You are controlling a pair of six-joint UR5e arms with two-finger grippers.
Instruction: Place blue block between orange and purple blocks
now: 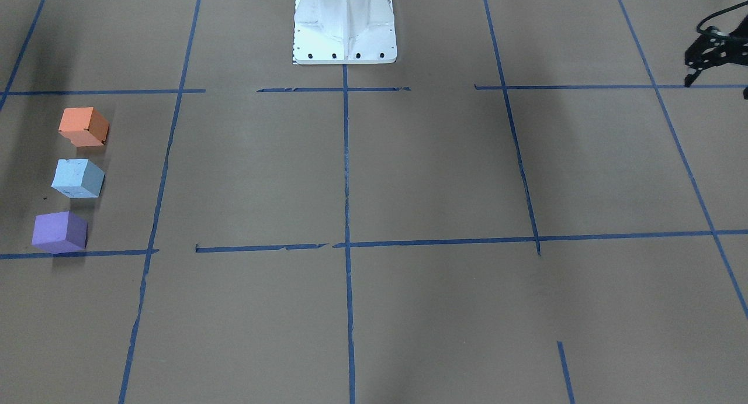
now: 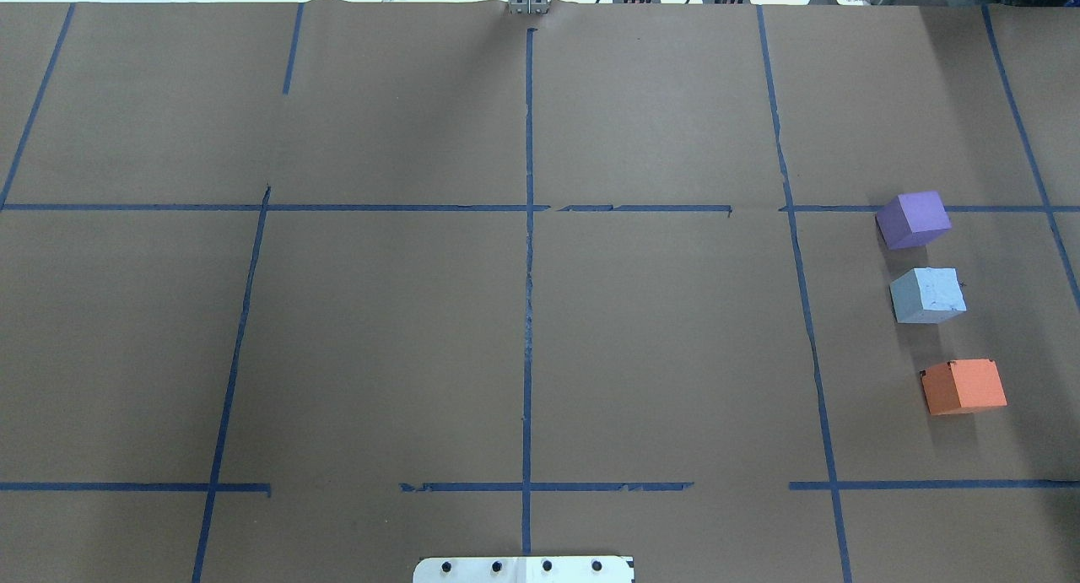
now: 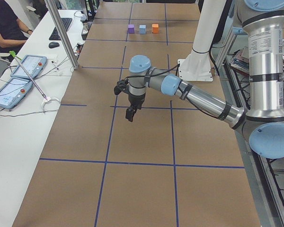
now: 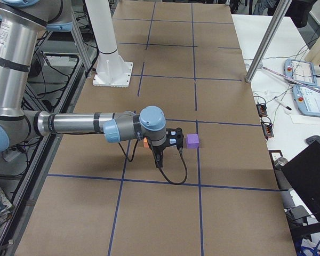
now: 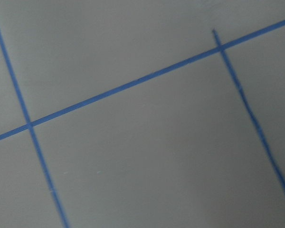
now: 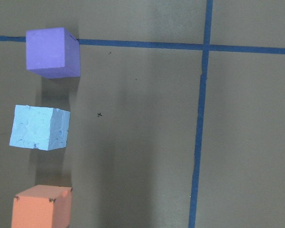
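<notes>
Scuffed pale-blue foam cube (image 2: pixel 928 294), bench (image 2: pixel 1042 448) right edge, gapped between purple foam cube (image 2: pixel 913 218), orange foam cube (image 2: pixel 963 386). Left gripper (image 3: pixel 130 112), right gripper (image 4: pixel 159 158): state unreadable.

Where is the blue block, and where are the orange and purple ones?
blue block (image 2: pixel 936 289), overhead view, on its pale top face.
orange block (image 2: pixel 977 385), overhead view, on its top face.
purple block (image 2: pixel 921 213), overhead view, on its top face.

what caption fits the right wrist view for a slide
Right wrist view: blue block sits in line between purple block and orange block on the taped brown table, none touching.
</notes>
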